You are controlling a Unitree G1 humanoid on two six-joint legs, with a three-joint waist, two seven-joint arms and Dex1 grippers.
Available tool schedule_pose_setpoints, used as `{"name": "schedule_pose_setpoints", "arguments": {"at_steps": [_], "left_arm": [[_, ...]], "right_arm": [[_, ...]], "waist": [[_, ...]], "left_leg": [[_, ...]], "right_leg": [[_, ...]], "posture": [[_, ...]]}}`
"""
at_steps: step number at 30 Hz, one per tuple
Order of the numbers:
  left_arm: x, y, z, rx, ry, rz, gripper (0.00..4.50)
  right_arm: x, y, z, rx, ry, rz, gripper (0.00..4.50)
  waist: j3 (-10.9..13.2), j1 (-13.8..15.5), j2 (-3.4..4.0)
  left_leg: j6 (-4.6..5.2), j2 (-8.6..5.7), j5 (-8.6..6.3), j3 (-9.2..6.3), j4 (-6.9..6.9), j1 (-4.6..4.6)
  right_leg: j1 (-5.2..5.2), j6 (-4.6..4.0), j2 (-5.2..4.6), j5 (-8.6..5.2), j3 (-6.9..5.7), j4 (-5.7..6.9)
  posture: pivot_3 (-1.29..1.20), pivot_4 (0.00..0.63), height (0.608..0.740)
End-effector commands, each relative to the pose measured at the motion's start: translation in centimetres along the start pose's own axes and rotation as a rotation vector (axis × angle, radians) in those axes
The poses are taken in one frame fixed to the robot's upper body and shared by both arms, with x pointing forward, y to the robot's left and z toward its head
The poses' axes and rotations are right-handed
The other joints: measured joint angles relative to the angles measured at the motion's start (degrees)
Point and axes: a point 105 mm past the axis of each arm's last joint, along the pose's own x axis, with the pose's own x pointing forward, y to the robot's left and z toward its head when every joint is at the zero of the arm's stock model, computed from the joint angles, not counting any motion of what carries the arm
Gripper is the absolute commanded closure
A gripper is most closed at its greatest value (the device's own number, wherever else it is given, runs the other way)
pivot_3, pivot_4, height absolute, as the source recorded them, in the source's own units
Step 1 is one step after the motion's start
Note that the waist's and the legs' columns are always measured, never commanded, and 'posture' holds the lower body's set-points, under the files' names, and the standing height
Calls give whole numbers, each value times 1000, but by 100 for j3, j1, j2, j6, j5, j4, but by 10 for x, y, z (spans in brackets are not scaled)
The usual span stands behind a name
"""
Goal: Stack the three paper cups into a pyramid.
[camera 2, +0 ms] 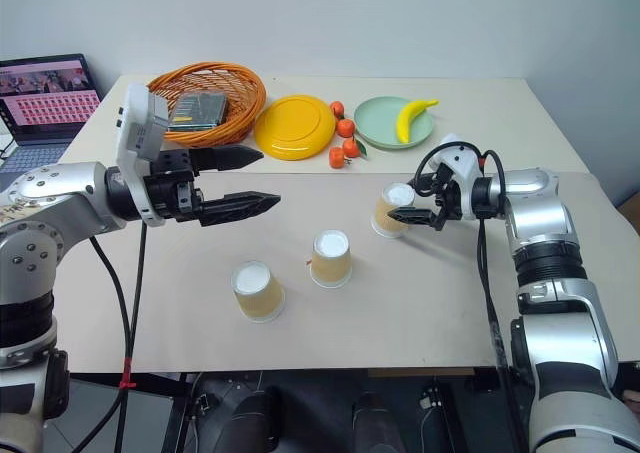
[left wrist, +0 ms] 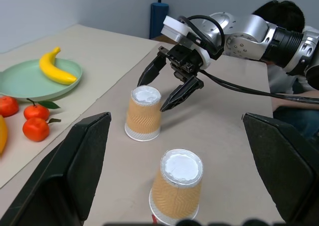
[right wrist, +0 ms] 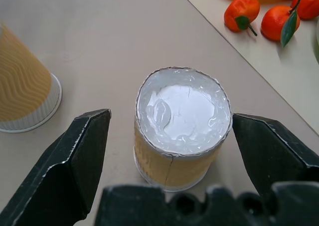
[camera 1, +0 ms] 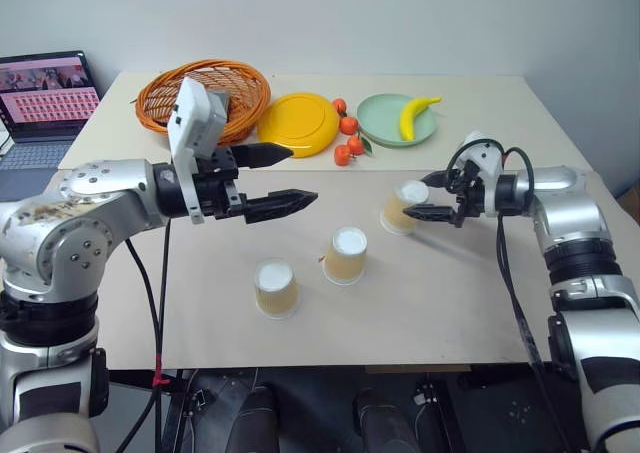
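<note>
Step in hand: first pick, as I read it. All three paper cups stand upside down and apart on the table (camera 1: 450, 323); no pyramid has been begun.
Right gripper (right wrist: 169, 136): fingers spread wide, one on each side of the far-right cup (right wrist: 180, 123), at about the height of its upturned base. Neither finger touches the cup wall in the right wrist view; nothing gripped.
Left gripper (camera 1: 278, 178): fingers apart and holding nothing, raised above the table on the robot's left, well apart from every cup.
Cup positions: near-left cup (camera 1: 275, 288) closest to the robot; middle cup (camera 1: 345, 255) just right of it and a little farther back; far-right cup farther right again, near the edge of the beige mat.
Next move, judged: close the right fingers on the far-right cup's ribbed wall, gently, since thin paper will likely crush or spring out. Then lift straight up. The other two cups would need bringing side by side to give a base.
Basket (camera 1: 160, 98): orange wicker, back left, holds a dark flat object I cannot identify.
Green plate (camera 1: 378, 123): holds one banana (camera 1: 417, 115).
Yellow plate (camera 1: 298, 123): bare.
Loose items: small oranges (camera 1: 347, 138) on the table between the two plates.
Laptop (camera 1: 45, 103): open, off the table's left end.
</note>
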Motion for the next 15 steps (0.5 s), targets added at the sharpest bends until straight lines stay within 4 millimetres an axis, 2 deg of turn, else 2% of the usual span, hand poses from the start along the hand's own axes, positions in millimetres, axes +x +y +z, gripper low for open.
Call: {"name": "schedule_pose_setpoints", "arguments": {"at_steps": [1,10,15], "left_arm": [[-3,-4,14,57,-35,9,0],[-7,-5,12,58,-24,36,0],[-8,-5,11,56,-23,43,0]], "right_arm": [[1,-7,13,-46,-31,-17,39],[19,-10,18,-46,-51,-13,39],[22,-12,20,-48,-58,-15,39]], "waist": [[0,-10,0],[0,-28,1],[0,-14,1]], "left_leg": [[0,0,0,0,1,0],[0,0,0,0,-2,1],[-1,0,0,-1,-2,0]], "right_leg": [[0,0,0,0,0,1],[-1,-1,0,1,0,2],[0,-1,0,1,-1,1]], "posture": [[0,150,732],[0,150,732],[0,150,732]]}}
